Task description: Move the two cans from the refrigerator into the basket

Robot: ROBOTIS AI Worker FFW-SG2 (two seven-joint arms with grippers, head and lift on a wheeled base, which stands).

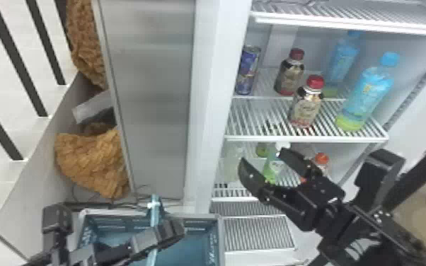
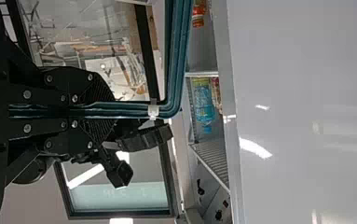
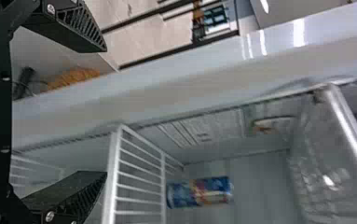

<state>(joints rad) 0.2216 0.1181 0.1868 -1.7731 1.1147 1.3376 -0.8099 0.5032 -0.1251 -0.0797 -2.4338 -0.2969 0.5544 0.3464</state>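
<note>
So here's where we're at, folks. We've got the left gripper [image 1: 159, 236] down at the basket [image 1: 207, 216], its fingers closed around the blue-green handle [image 1: 155, 212], which stands up over the rim. From the left wrist view we can see the bar running right between the two fingers, one snug on each side.

Our right gripper [image 1: 265, 161] is the empty one: fingers spread wide, nothing between them. In the head view it's in front of the refrigerator [image 1: 219, 77], over on the open side, tips toward the shelves.

As for the goods, we spot a blue can [image 1: 247, 70] standing upright on a shelf [image 1: 258, 136] near the left wall. It's well apart from the right gripper's fingers. Sharing that level with it are two red-capped bottles [image 1: 306, 106] and two blue bottles [image 1: 368, 92]. One level down we've got a green bottle [image 1: 271, 171] and an orange-capped bottle [image 1: 322, 159], both partly hidden behind our right gripper.

Off to the left there's a crinkly orange-brown bundle [image 1: 92, 162] too.
</note>
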